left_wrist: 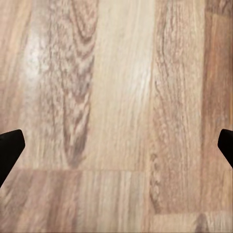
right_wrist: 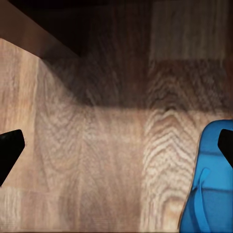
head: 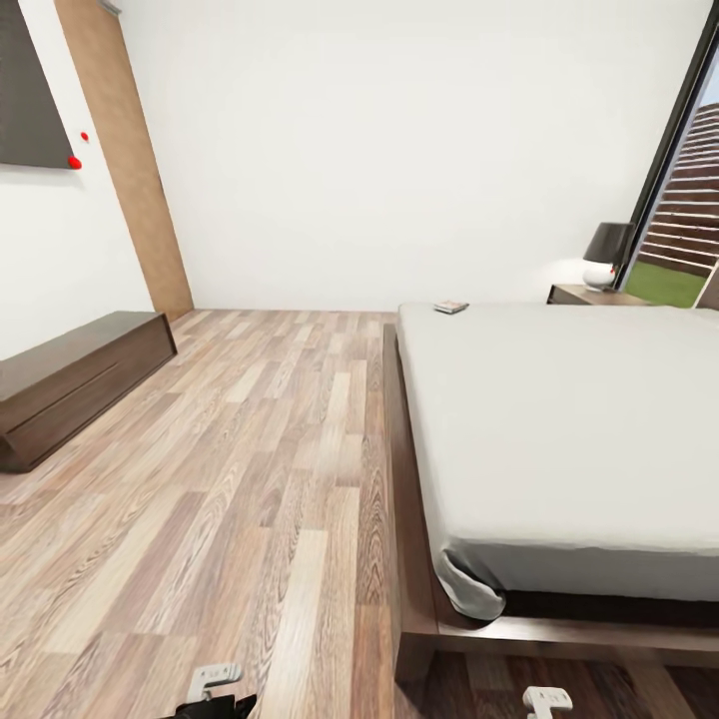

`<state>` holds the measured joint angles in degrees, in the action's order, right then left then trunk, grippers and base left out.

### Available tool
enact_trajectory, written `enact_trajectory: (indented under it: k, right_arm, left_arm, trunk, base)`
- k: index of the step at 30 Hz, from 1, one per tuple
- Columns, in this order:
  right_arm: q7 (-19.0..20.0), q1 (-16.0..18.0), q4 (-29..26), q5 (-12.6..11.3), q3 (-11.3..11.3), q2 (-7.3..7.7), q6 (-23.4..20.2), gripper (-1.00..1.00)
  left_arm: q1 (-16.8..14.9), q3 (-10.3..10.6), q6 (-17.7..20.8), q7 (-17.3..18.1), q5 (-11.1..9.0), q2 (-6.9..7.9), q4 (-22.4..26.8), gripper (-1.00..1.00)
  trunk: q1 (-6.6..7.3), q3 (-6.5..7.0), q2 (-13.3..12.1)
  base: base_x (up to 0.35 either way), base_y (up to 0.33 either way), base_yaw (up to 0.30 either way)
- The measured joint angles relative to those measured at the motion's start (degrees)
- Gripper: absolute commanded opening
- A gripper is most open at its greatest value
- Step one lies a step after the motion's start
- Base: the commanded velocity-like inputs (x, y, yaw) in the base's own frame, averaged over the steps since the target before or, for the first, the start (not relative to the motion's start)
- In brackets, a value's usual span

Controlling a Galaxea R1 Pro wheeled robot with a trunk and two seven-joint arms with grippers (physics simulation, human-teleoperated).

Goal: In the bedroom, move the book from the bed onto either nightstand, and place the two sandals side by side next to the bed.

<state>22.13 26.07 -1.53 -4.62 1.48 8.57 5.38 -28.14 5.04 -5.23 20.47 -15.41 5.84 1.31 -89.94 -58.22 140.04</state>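
Head view: book (head: 451, 307) on bed (head: 559, 419) far corner.

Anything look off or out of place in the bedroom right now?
Two things. The book lies on the bed at its far corner rather than on the nightstand. A blue sandal lies on the wood floor beside the open right hand, no partner next to it. Nothing looks spilled or damaged.

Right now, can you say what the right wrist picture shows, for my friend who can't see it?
A bright blue sandal lies flat on the brown wood-plank floor. A dark wooden edge casts a shadow across the planks, and the open jaws' two black tips frame the scene, nothing between them.
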Motion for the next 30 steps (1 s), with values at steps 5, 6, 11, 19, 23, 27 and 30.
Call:
enact_trajectory:
  k: [5, 6, 11, 19, 23, 27, 30]
  right_arm:
    - [-0.01, 0.00, -0.03, 0.14, 0.00, -0.01, 0.01, 1.00]
    - [-0.02, 0.00, -0.02, 0.14, 0.00, -0.03, 0.01, 1.00]
    - [0.01, 0.00, -0.02, 0.19, 0.00, -0.02, 0.01, 1.00]
    - [-0.02, 0.00, 0.08, 0.24, 0.00, -0.05, -0.04, 1.00]
    - [-0.03, 0.00, 0.60, 0.20, 0.04, -0.06, -0.07, 1.00]
    - [-0.03, -0.07, 4.60, 0.23, 0.04, -0.06, -0.25, 1.00]
    - [-0.03, -0.08, 5.57, 0.18, 0.06, -0.06, -0.24, 1.00]
  left_arm:
    - [0.05, 0.00, 0.00, 0.00, 0.00, -0.05, 0.00, 1.00]
    - [0.03, 0.00, 0.00, 0.00, 0.00, -0.05, 0.00, 1.00]
    - [0.05, 0.00, 0.00, 0.00, 0.00, -0.05, 0.00, 1.00]
    - [0.06, 0.00, 0.00, 0.00, 0.00, -0.05, 0.00, 1.00]
    - [0.06, 0.00, 0.00, 0.00, -0.05, -0.08, 0.00, 1.00]
    - [1.89, 0.07, 0.00, 0.00, -0.06, -1.09, -0.03, 1.00]
    - [3.50, 0.05, 0.00, 0.00, -0.04, -1.29, -0.05, 1.00]
  trunk:
    - [1.10, 0.90, -2.01]
    - [1.32, 1.08, -2.41]
    - [2.42, 1.98, -4.41]
    - [4.17, 3.41, -7.62]
    - [5.05, 4.13, -9.23]
    - [5.93, 4.84, -10.83]
    - [6.59, 5.38, -12.04]
  base:
    - [0.000, 0.000, 0.000]
    - [0.000, 0.000, 0.000]
    - [0.000, 0.000, 0.000]
    - [0.000, 0.000, 0.000]
    - [0.000, 0.000, 0.000]
    - [0.000, 0.000, 0.000]
    - [0.000, 0.000, 0.000]
